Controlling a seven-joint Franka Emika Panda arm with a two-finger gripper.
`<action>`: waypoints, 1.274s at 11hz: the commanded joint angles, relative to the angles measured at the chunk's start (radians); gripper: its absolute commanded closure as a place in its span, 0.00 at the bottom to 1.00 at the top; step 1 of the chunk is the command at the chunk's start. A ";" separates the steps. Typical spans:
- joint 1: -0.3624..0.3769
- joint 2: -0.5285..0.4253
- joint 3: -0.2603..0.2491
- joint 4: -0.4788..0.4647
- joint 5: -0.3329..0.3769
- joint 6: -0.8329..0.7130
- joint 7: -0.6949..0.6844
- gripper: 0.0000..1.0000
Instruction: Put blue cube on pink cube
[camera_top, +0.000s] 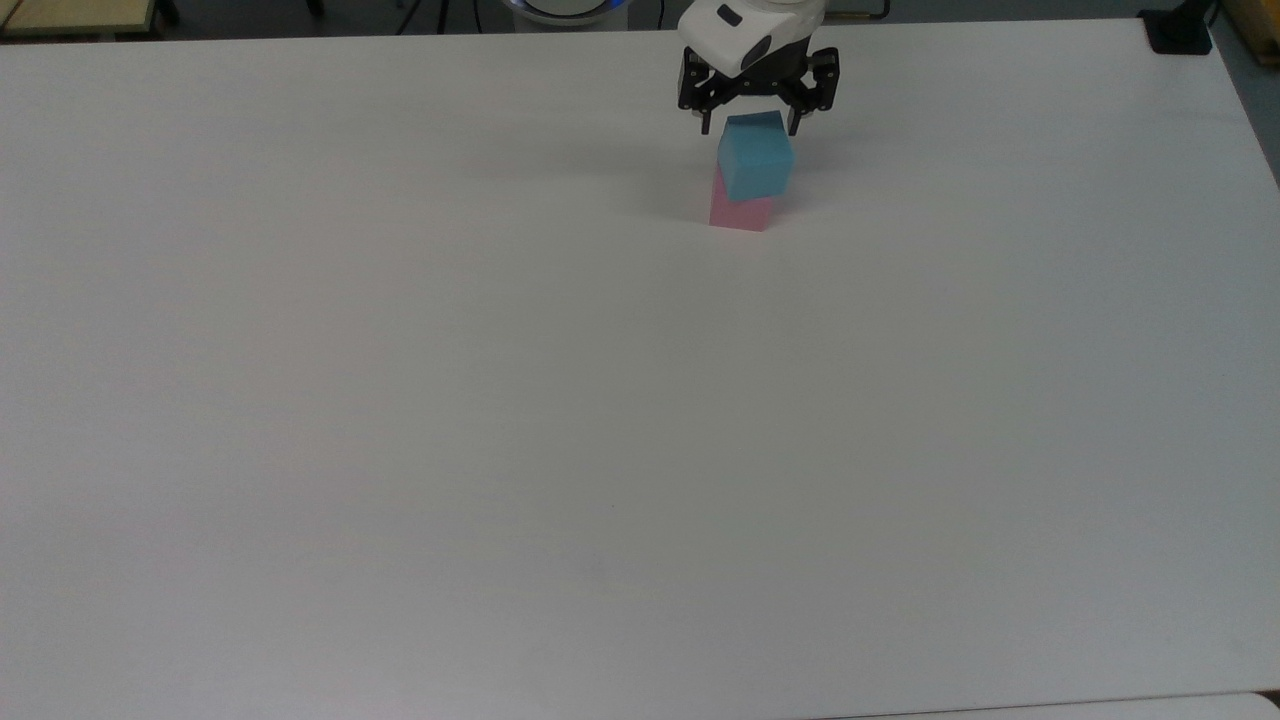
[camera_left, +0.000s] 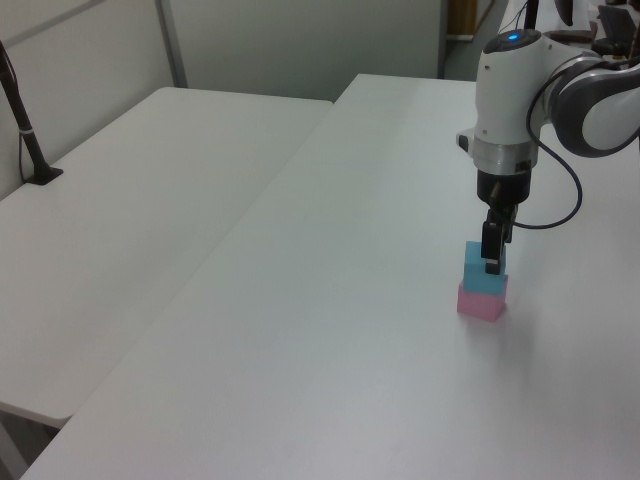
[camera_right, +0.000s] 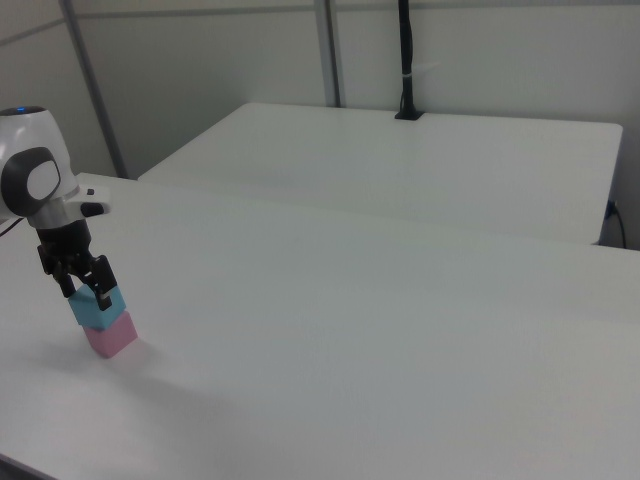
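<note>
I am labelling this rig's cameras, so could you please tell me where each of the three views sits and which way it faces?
Top view: high above the near edge of the white table, looking down and across; the gripper stands open around the blue cube at the far edge.
Left view: raised off one long side, looking along the table; the arm's white wrist and the gripper show at the left view's right.
Right view: raised off the opposite side; the gripper shows at the right view's left.
All share the blue cube resting on the pink cube.

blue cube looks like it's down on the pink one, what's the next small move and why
Probably lift the gripper straight up. The blue cube already rests on the pink cube, and the fingers stand open on either side, so rising vertically should avoid nudging the stack.
</note>
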 joint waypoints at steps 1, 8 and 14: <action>0.011 -0.020 -0.003 -0.001 -0.019 -0.017 0.037 0.00; -0.145 -0.043 -0.172 0.359 -0.015 -0.365 -0.194 0.00; -0.020 0.002 -0.520 0.559 -0.018 -0.468 -0.590 0.00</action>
